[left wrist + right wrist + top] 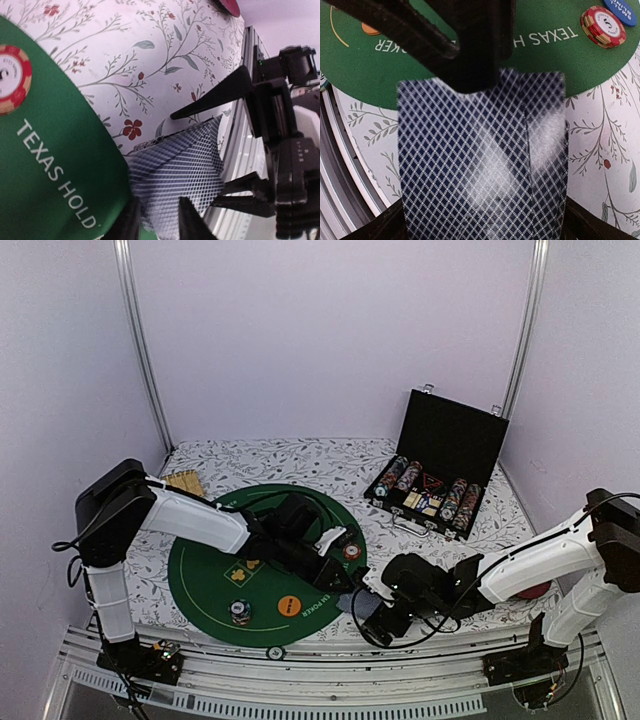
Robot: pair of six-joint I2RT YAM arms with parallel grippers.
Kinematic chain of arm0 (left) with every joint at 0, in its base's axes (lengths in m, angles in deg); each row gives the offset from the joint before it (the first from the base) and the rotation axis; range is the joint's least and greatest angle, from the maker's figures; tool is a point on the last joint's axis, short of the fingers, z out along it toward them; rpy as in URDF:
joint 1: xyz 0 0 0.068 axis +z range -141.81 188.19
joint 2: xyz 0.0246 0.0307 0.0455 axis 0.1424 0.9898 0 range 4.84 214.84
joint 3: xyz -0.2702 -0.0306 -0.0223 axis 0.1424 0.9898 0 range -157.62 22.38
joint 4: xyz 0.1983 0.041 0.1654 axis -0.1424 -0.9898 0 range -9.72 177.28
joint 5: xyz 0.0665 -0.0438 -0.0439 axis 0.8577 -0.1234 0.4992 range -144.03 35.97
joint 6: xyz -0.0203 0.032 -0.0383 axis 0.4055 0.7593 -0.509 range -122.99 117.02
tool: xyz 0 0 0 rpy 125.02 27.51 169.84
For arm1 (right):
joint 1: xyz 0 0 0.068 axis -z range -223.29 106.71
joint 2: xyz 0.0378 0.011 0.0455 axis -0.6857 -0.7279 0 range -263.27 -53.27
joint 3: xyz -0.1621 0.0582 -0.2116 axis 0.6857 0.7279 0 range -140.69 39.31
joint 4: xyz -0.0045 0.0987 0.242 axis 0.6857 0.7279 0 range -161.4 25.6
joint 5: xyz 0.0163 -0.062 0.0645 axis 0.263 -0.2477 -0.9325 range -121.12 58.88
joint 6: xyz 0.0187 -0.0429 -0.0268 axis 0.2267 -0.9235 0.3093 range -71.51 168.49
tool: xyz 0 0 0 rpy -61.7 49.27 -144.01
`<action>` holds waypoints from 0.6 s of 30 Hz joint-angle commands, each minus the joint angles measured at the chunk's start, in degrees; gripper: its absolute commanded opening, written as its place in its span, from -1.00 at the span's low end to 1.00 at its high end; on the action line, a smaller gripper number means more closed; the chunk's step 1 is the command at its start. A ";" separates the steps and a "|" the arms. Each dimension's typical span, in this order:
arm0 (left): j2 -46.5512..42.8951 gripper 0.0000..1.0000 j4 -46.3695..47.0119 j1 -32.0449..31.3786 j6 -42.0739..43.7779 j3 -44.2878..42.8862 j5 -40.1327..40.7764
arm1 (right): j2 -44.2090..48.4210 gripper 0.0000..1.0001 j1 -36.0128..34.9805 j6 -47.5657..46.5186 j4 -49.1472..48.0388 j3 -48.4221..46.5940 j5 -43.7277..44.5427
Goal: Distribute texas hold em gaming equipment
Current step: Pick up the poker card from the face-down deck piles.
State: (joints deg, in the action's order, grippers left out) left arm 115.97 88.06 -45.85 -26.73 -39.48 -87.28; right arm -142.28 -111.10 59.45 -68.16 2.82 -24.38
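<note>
We see the playing cards (480,150), lattice backs up, at the near right rim of the green mat (205,565), partly over the flowered bench (260,455). The left gripper (159,220) hangs over their left end, jaws a little apart. The right gripper (484,210) has its jaws spread wide beside the cards' long edges; we cannot tell whether they press. A red poker chip (604,26) sits on the mat nearby.

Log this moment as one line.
step: card handling | left gripper: open, over cards | right gripper: open, straddling cards | cards: overlapping green mat edge
</note>
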 commanded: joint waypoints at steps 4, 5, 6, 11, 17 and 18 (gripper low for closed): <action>3.42 -0.10 -2.62 0.54 2.01 -1.44 3.11 | -0.11 0.92 -0.04 0.34 0.88 -1.18 -0.29; 3.73 -0.01 -2.99 0.40 2.20 -1.68 3.64 | -0.12 0.92 -0.05 0.37 0.91 -1.18 -0.20; 4.10 0.06 -3.48 0.09 2.47 -2.05 4.28 | -0.11 0.92 -0.04 0.33 0.93 -1.20 -0.16; 6.01 0.15 -5.65 -0.89 3.45 -4.18 5.88 | -0.12 0.91 -0.06 0.31 0.89 -1.21 -0.16; 4.33 -0.02 -5.08 -1.50 4.31 -3.13 3.79 | 0.06 0.91 -0.09 0.34 0.89 -1.06 0.05; 3.85 -0.05 -5.16 -1.51 4.43 -2.65 4.37 | 0.13 0.91 -0.05 0.37 0.82 -1.07 0.06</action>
State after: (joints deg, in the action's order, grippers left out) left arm 120.08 84.95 -46.55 -23.91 -43.16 -83.35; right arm -142.28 -111.10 59.52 -67.89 2.82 -24.35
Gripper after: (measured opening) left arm 0.502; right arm 0.958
